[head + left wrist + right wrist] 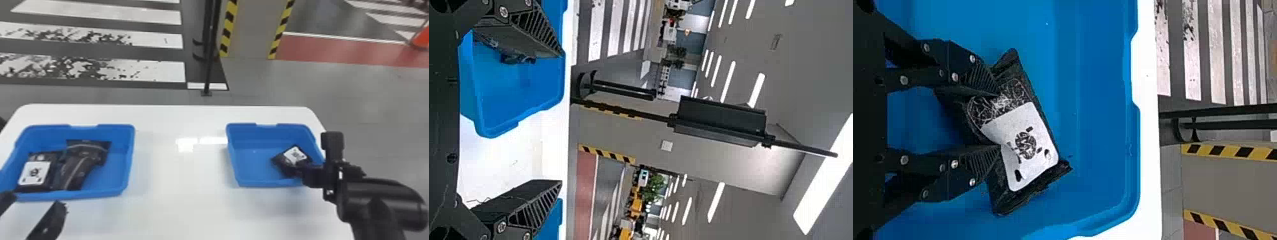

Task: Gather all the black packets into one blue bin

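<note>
In the head view, my left gripper (pixel 35 198) is open at the near edge of the left blue bin (pixel 126 166), which holds several black packets (pixel 88 159), one with a white label (pixel 34 173). My right gripper (pixel 297 168) reaches into the right blue bin (pixel 234 159), at a labelled black packet (pixel 293 156). The right wrist view has the right gripper (pixel 999 120) closing on that black packet (pixel 1025 150), whose label is creased by the fingertips. In the left wrist view the left gripper (pixel 561 117) has its fingers wide apart with nothing between them.
Both bins stand on a white table (pixel 178 191), with a bare stretch of tabletop between them. A black post (pixel 209 57) rises from the floor beyond the far edge.
</note>
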Controlling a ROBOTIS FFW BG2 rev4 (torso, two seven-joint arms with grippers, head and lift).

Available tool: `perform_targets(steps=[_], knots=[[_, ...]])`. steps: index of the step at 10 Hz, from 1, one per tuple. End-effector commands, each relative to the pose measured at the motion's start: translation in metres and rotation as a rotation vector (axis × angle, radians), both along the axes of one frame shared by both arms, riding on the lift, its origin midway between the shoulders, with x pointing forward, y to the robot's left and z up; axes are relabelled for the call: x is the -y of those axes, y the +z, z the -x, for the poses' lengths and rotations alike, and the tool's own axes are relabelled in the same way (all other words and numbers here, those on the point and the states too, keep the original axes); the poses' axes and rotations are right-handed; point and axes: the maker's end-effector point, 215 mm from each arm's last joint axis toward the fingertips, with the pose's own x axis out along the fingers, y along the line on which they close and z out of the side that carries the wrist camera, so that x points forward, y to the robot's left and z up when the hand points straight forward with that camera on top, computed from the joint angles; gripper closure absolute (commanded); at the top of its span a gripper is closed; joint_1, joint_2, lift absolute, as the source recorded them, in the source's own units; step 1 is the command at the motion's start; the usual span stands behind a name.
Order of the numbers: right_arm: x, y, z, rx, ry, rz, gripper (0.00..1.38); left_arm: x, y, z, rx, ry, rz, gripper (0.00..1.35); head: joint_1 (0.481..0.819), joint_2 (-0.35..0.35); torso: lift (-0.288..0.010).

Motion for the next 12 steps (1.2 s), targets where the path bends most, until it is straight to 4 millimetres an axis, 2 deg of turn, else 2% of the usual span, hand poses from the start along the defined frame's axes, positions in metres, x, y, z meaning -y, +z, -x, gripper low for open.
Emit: perform_targets(steps=[1, 3, 7, 9, 10, 12], knots=[[0.003, 0.011, -0.010, 0.052, 0.018, 0.033, 1.29, 0.002, 0.001, -0.001, 0.005, -0.006, 0.001, 0.14, 0.695, -0.178, -0.110], [0.005, 0.016, -0.016, 0.091, 0.024, 0.043, 1.28, 0.002, 0.001, -0.002, 0.004, -0.007, 0.001, 0.14, 0.695, -0.182, -0.110], [0.002, 0.006, -0.015, 0.092, 0.028, 0.029, 1.28, 0.004, 0.000, -0.006, 0.010, -0.015, 0.004, 0.14, 0.695, -0.183, -0.110], [0.006, 0.021, -0.020, 0.126, 0.040, 0.068, 1.28, 0.005, 0.001, -0.006, 0.012, -0.018, 0.007, 0.14, 0.695, -0.184, -0.110], [0.007, 0.037, -0.021, 0.160, 0.049, 0.096, 1.28, 0.005, 0.001, -0.006, 0.012, -0.019, 0.006, 0.14, 0.695, -0.186, -0.110], [0.004, 0.031, -0.020, 0.141, 0.041, 0.071, 1.28, 0.008, 0.002, -0.008, 0.016, -0.026, 0.010, 0.14, 0.695, -0.185, -0.110]])
